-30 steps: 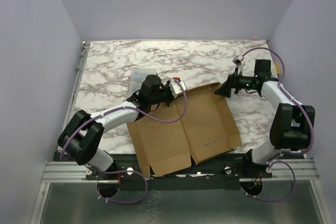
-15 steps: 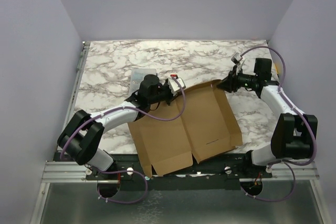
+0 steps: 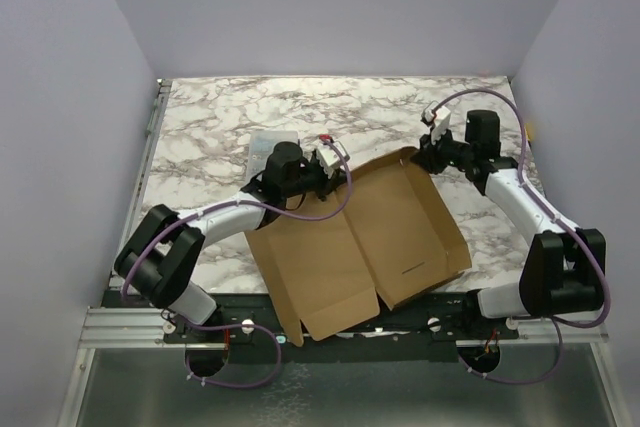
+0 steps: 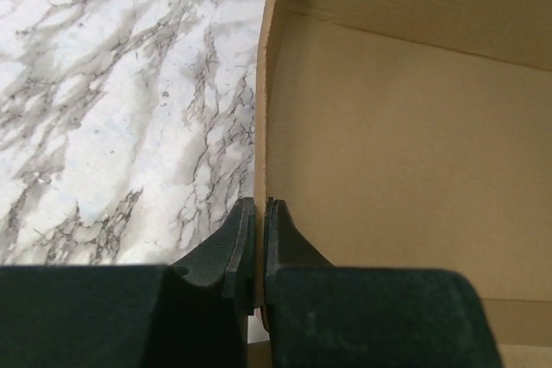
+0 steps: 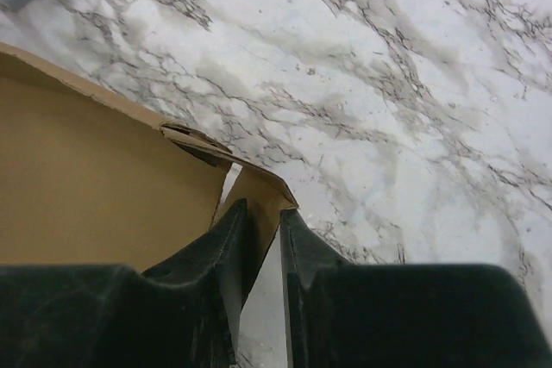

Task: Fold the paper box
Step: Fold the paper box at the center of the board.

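The paper box [image 3: 370, 237] is a brown die-cut cardboard sheet lying mostly flat mid-table, its back edge lifted. My left gripper [image 3: 326, 169] is at the middle of the sheet's back edge. In the left wrist view the left gripper [image 4: 259, 215] is shut on the sheet's upright edge, the cardboard panel [image 4: 405, 127] spreading to the right. My right gripper [image 3: 424, 158] is at the back right corner. In the right wrist view the right gripper [image 5: 264, 211] has its jaws closed to a narrow gap around a small folded corner flap [image 5: 259, 189].
A small clear plastic case [image 3: 272, 142] lies on the marble table [image 3: 220, 112] just behind the left gripper. The sheet's front flaps [image 3: 330, 322] overhang the table's near edge between the arm bases. Lilac walls enclose the table on three sides.
The right gripper has moved slightly at the sheet's back right corner and closed on the flap. That corner has risen and the sheet has shifted slightly. The left gripper has kept its grip.
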Controlling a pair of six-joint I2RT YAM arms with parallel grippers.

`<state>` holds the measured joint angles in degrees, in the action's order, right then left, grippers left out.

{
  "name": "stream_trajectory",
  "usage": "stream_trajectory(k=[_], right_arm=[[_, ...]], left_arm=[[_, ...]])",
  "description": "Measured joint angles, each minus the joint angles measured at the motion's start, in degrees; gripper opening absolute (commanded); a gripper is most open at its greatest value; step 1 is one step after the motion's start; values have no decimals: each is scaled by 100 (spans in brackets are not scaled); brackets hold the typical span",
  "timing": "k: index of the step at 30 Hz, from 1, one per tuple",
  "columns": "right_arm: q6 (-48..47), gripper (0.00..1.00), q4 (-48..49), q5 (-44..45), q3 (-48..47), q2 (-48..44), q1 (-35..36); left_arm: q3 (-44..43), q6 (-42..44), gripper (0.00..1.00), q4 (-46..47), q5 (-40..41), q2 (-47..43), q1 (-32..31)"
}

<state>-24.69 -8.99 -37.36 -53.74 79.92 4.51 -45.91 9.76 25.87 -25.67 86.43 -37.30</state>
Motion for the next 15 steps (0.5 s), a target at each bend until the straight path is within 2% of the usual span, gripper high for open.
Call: stream_trajectory(k=[4,8,11,14,15], right_arm=[[-87,17,-2,540,26,35,140],[7,17,42,667,57,109,249],[107,17,42,667,57,245,299],[149,17,33,658,57,417,306],[160,18,24,647,57,461,306]], left_arm=[[-17,-319,24,136,-94,369,50],[-120,-546,36,55,-136,820,39],[-444,-553,51,-232,-118,968,31],[-850,-428,60,-428,-37,968,31],[-984,-391,68,-485,-20,966,33]])
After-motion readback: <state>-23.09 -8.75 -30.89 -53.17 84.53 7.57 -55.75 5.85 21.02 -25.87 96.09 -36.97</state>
